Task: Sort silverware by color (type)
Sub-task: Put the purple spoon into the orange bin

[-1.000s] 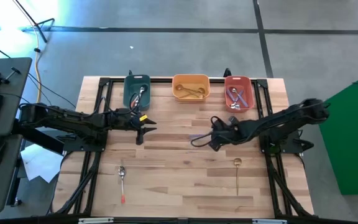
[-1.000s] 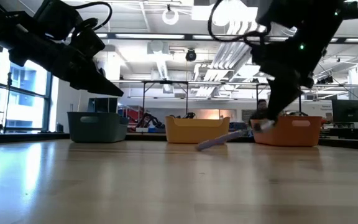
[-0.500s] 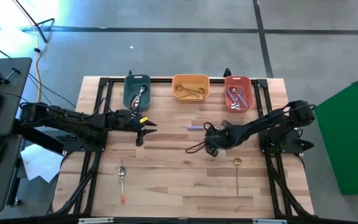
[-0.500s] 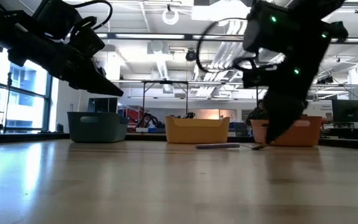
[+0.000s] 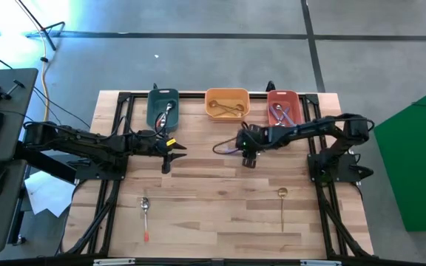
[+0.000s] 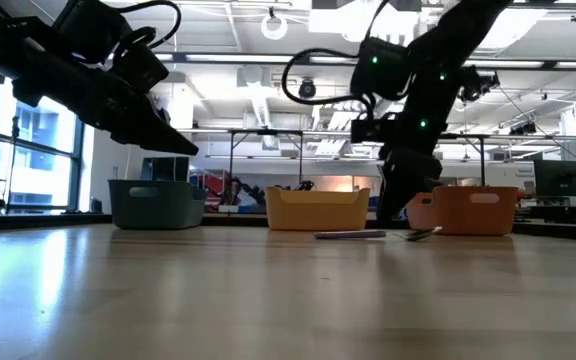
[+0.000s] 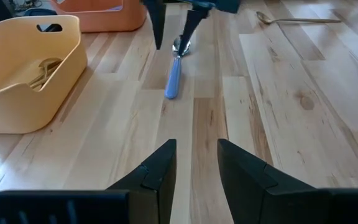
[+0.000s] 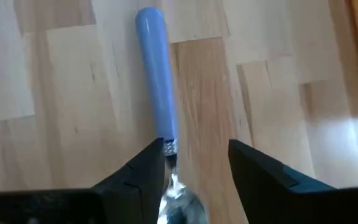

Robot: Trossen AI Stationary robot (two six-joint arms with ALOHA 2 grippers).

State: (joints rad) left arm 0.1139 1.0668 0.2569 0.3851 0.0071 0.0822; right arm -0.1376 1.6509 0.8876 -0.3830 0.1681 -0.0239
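A blue-handled spoon (image 8: pixel 156 74) lies flat on the wooden table in front of the orange bin (image 5: pixel 227 94), also seen in the left wrist view as the blue-handled spoon (image 7: pixel 174 78). My right gripper (image 8: pixel 196 149) is open and points down over the spoon's neck and metal head (image 8: pixel 178 202), one finger on each side; I see no hold. My left gripper (image 5: pixel 168 154) hangs open and empty above the table in front of the teal bin (image 5: pixel 154 111). A red-handled spoon (image 5: pixel 146 216) and a gold spoon (image 5: pixel 282 205) lie near the front edge.
Three bins stand in a row along the far edge: teal, orange and red (image 5: pixel 283 93), each with some silverware inside. Black frame rails run along the table's left and right sides. Bare wood lies between the two arms and the front edge.
The blue spoon, tilted a second ago with its head end raised at my right gripper, has dropped flat on the table. My right gripper has since moved toward the far edge and a little left, and now stands over the spoon's head.
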